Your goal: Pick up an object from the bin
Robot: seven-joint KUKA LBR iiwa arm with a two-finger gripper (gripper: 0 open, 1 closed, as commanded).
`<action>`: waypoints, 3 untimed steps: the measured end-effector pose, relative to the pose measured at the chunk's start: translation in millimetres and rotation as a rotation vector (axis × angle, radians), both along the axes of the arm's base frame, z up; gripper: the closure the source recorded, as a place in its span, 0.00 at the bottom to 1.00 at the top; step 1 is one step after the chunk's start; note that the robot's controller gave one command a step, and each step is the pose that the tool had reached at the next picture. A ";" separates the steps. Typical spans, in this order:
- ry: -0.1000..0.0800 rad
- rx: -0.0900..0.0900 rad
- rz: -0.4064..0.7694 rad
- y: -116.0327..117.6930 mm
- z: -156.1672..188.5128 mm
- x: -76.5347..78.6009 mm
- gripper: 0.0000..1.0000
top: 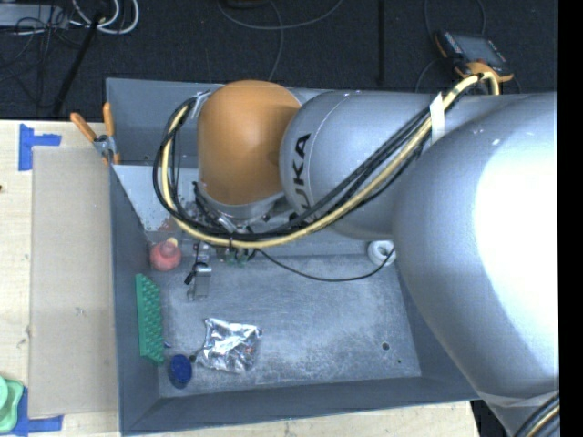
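Nearest, against the front wall of the grey metal bin (273, 406): small blue round cap (180, 370), just beside a crumpled silver foil packet (230, 345). Further along the left wall, lying flat: long green ridged plastic strip (148, 317). Beyond that, hanging low over bare floor: the claw (195, 279), under the orange wrist cover (241, 139). Released or clenched, cannot tell; shows nothing held. Just beside it, toward the left wall and slightly farther: small pink rounded object (166, 256), judged the likeliest pick as the nearest thing, yet apart from the claw. Farther right, partly hidden by the arm (410, 180): small white round thing (381, 250). Risks from here: going down as placed probably meets bare metal and comes up empty; shifting left off-centre could nudge the pink object against the wall, out of easy reach.
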State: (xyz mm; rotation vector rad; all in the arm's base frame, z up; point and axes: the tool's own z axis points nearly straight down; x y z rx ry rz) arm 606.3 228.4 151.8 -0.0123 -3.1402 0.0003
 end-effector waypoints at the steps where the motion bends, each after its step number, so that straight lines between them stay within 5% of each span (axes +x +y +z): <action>1: 0.006 -0.001 0.352 -40.9 -69.6 -96.9 0.00; 2: 0.000 0.001 0.754 -63.1 -82.7 -86.0 0.00; 3: 0.000 0.002 0.750 -62.7 -82.2 -86.0 1.00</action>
